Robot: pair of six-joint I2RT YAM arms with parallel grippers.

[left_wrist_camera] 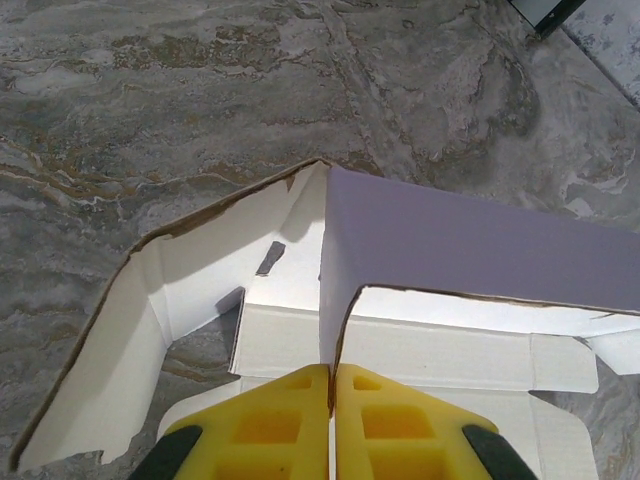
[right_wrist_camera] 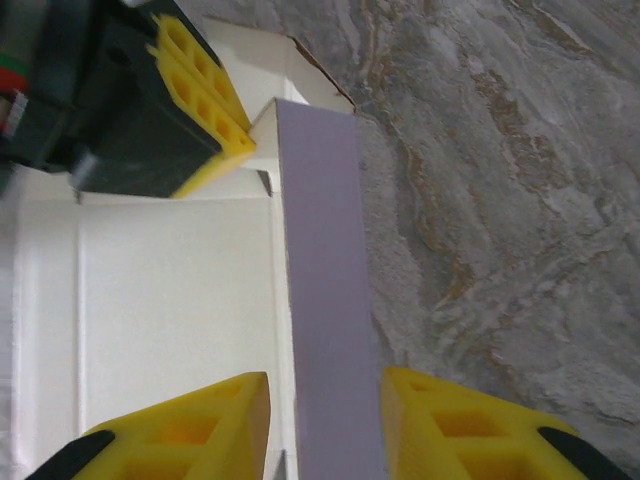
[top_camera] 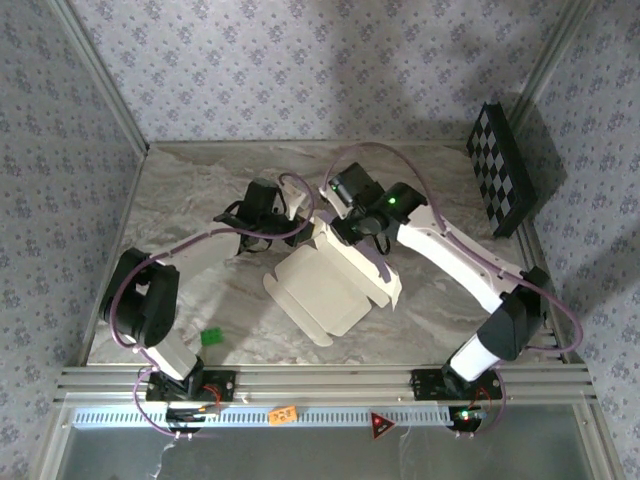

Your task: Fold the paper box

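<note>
The paper box (top_camera: 320,290) lies partly folded in the middle of the table, cream-white inside up, flaps spread. In the left wrist view one lavender wall (left_wrist_camera: 470,250) stands upright and a white side flap (left_wrist_camera: 110,370) leans outward. My left gripper (left_wrist_camera: 332,372) is shut on the near edge of that upright wall at its corner. My right gripper (right_wrist_camera: 325,385) is open and is held above the lavender wall (right_wrist_camera: 325,300). The left gripper's yellow fingers (right_wrist_camera: 200,90) show at the wall's far end. From above, both grippers meet at the box's far edge (top_camera: 330,228).
A black-and-white checkerboard panel (top_camera: 500,165) leans at the back right corner. A small green block (top_camera: 211,337) sits near the left arm's base. Wallpapered walls close in the marble table (top_camera: 200,180) on three sides.
</note>
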